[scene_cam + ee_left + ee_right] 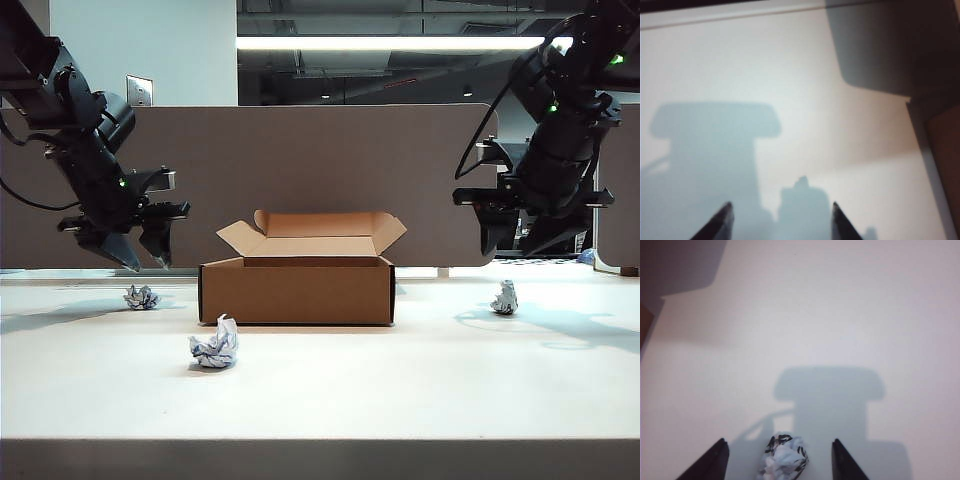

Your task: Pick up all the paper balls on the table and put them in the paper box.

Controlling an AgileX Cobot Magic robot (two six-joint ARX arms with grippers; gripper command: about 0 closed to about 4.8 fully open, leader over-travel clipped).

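Nearest on the table (320,400) lies one paper ball (214,346), left of centre; two more paper balls (141,296) (505,297) sit farther back, flanking the paper box (296,291). They look light, soft and crushable, so pinching across the middle should serve. The left gripper (142,258) hangs partly open, empty, above the far-left ball. The right gripper (777,460), equally spread and empty, straddles the right ball from above.

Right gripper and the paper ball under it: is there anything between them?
No. In the right wrist view the paper ball sits between the open right gripper tips; the exterior view shows only air above the table.
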